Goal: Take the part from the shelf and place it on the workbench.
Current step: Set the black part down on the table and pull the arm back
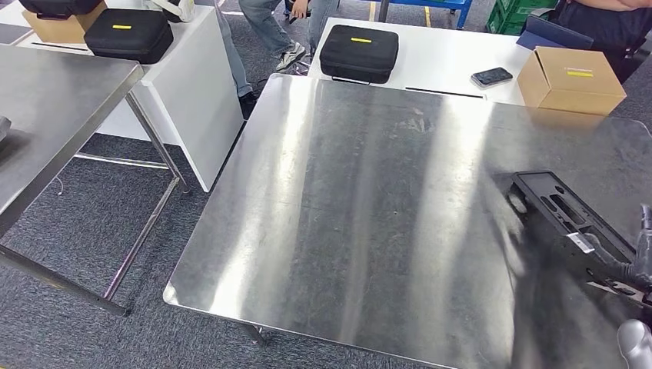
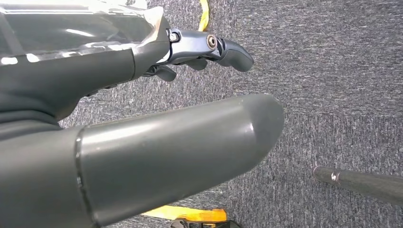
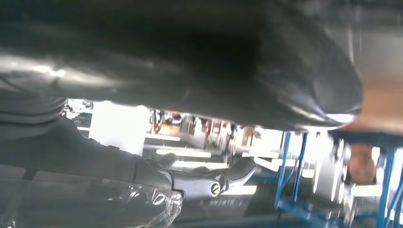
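**Black part at the bench's right edge, right hand on it**

The right hand [image 1: 642, 257] comes in at the right edge of the head view, its dark fingers stretched out over the near end of the black part [image 1: 573, 223]. Most of the hand is cut off by the frame, so whether it grips the part, and how firmly, cannot be told. In the right wrist view the hand [image 3: 209, 183] is seen close up, thick thumb above and darker fingers stretched out below, with a dark blurred mass pressed against the lens.

The part is a flat black frame with long slots and a small pale label near the hand. It is at the right side of the steel bench [image 1: 361, 223], its far end pointing toward the bench's middle; whether it rests flat on the surface or is just above it is unclear.

The left hand [image 2: 204, 52] hangs over grey carpet [image 2: 332, 71], fingers loosely bent and apart, nothing in them.

Behind the bench stands a white table [image 1: 454, 65] with a black case [image 1: 358, 52], a phone [image 1: 491, 77] and a cardboard box [image 1: 570, 79]. To the left is a second steel bench [image 1: 54, 115], and beyond it another white table carrying a black case [image 1: 128, 34]. A person's legs [image 1: 269, 31] show at the top.
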